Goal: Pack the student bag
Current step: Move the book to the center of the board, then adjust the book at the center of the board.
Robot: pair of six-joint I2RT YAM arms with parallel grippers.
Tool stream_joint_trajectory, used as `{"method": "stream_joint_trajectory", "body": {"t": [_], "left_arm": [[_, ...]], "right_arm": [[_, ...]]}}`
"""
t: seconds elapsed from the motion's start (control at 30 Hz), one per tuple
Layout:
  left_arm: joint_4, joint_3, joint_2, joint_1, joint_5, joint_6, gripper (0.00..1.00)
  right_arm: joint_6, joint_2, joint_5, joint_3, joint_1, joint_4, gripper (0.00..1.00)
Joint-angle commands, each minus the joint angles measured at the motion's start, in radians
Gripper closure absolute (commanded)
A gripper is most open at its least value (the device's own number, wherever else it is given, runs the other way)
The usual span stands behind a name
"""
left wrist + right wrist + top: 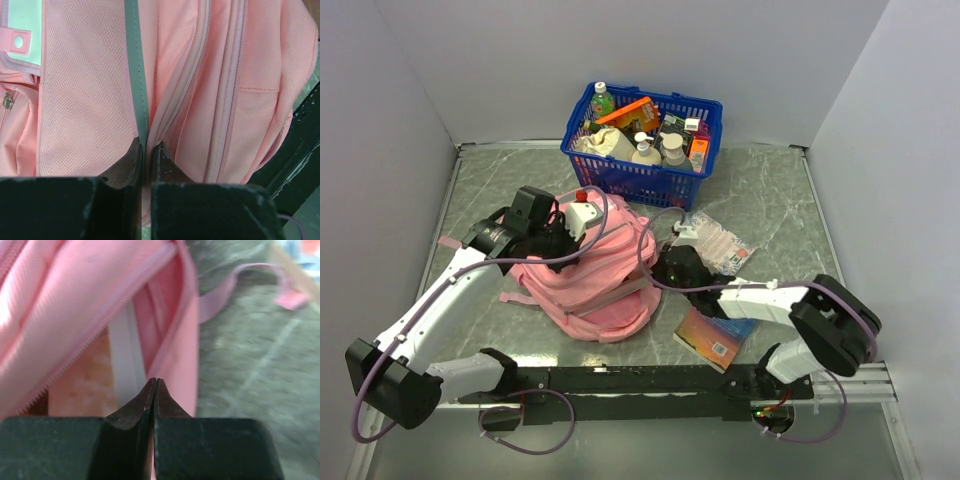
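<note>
The bag (590,285) lies slumped on the counter (770,200), a little toward 9 o'clock of its middle, with the blue basket (640,182) of goods at 12 o'clock from it and a book (715,338) flat at 4 o'clock from it. The left claw (147,150) is almost shut, pinching a fold of the bag where the grey trim (142,90) runs down between its tips. The right claw (154,385) is pressed together at the 3 o'clock edge of the bag, right at the lip of the open zip mouth (155,315). Whether it grips the lip or nothing cannot be told. The step looks like packing books, one arm holding the bag while the other pushes a book into its mouth. To do it well, the left should pull steadily toward 9 o'clock so the cloth stays taut. The right should push the book into the mouth, not against its lip, and stay low so the soft wall does not bunch or lift. The loose strap (235,282) at 1 o'clock should stay outside the mouth.
</note>
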Motion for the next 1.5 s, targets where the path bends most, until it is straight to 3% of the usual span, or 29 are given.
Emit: {"method": "stream_joint_trajectory", "body": {"t": [0.0, 0.27, 0.4, 0.43, 0.47, 0.53, 0.57, 0.73, 0.9, 1.07, 1.17, 1.3, 1.47], "left_arm": [[0.146, 0.031, -0.027, 0.018, -0.060, -0.003, 0.99], [0.159, 0.025, -0.013, 0.018, -0.046, -0.008, 0.99], [0.164, 0.009, -0.016, 0.020, -0.046, -0.008, 0.99], [0.167, 0.003, -0.022, 0.018, -0.054, -0.003, 0.99], [0.175, -0.004, -0.025, 0.018, -0.061, -0.002, 0.99], [0.179, -0.026, -0.035, 0.018, -0.068, 0.006, 0.99], [0.182, -0.041, -0.036, 0.020, -0.071, 0.008, 0.99], [0.189, -0.058, -0.036, 0.023, -0.058, 0.005, 0.99], [0.187, -0.055, -0.036, 0.025, -0.054, 0.011, 0.99], [0.186, -0.064, -0.053, 0.028, -0.055, 0.014, 0.99], [0.184, -0.073, -0.065, 0.032, -0.065, 0.023, 0.99], [0.187, -0.089, -0.081, 0.037, -0.071, 0.034, 0.99], [0.192, -0.097, -0.085, 0.047, -0.060, 0.041, 0.99]], "right_arm": [[0.001, 0.079, -0.072, 0.074, 0.040, 0.130, 1.00], [0.015, 0.200, -0.234, 0.155, 0.109, 0.249, 1.00], [-0.008, 0.177, -0.166, 0.207, 0.096, 0.112, 0.99], [-0.002, 0.162, -0.141, 0.206, 0.080, 0.075, 0.76], [0.015, 0.115, -0.115, 0.188, 0.045, 0.003, 0.64], [0.033, 0.055, -0.104, 0.157, 0.004, -0.046, 0.26], [0.065, -0.005, -0.106, 0.127, -0.041, -0.081, 0.00], [0.254, -0.113, -0.120, 0.086, -0.161, -0.223, 0.00], [0.421, -0.044, -0.035, 0.278, -0.181, -0.596, 0.00], [0.652, -0.001, -0.046, 0.268, -0.233, -0.663, 0.00], [0.813, -0.021, -0.017, 0.228, -0.269, -0.729, 0.08], [0.875, -0.051, 0.090, 0.263, -0.311, -0.833, 0.12], [0.866, 0.031, 0.126, 0.416, -0.383, -0.985, 0.13]]}}
